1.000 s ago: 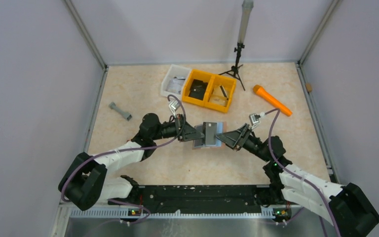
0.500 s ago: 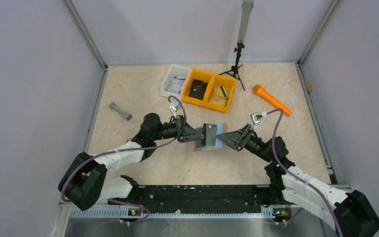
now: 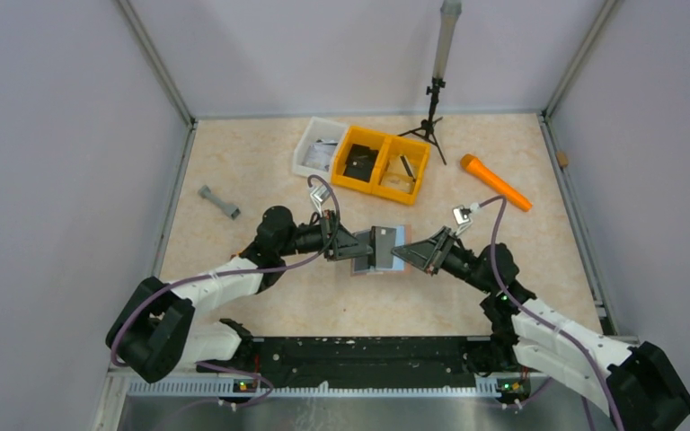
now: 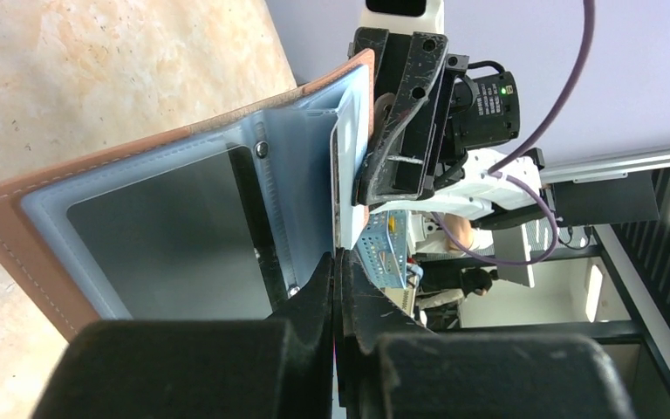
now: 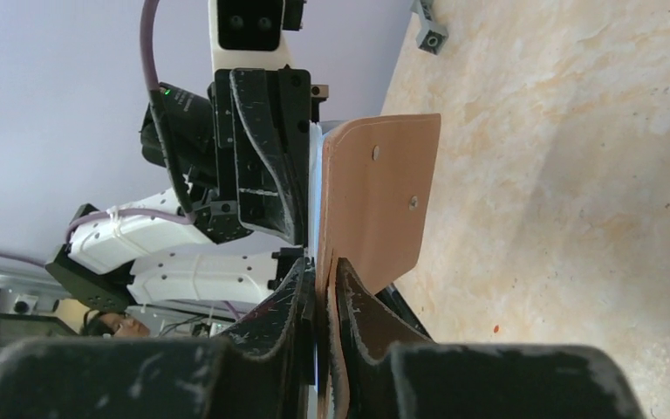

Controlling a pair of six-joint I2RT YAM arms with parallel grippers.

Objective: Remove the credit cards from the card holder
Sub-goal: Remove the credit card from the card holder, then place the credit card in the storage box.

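Down at the near edge of the table (image 3: 323,301) the two arms rise from their bases and lean in toward each other. Midway across, the card holder (image 3: 398,236) hangs between them, off the tabletop and opened out. The left gripper (image 3: 358,244) has its fingers pressed together on a thin pale edge at the holder's blue-grey inside; I cannot tell whether that edge is a card or a pocket. One dark card (image 4: 166,236) sits tucked in a pocket there. The right gripper (image 3: 402,254) is pinched on the reddish-brown outer flap from the other side. Further back, a small grey piece (image 3: 219,202) lies to the left and an orange tool (image 3: 496,182) to the right. Beyond them stand the yellow bins (image 3: 384,162) beside a white tray (image 3: 316,148), with a black tripod (image 3: 429,112) at the far wall.
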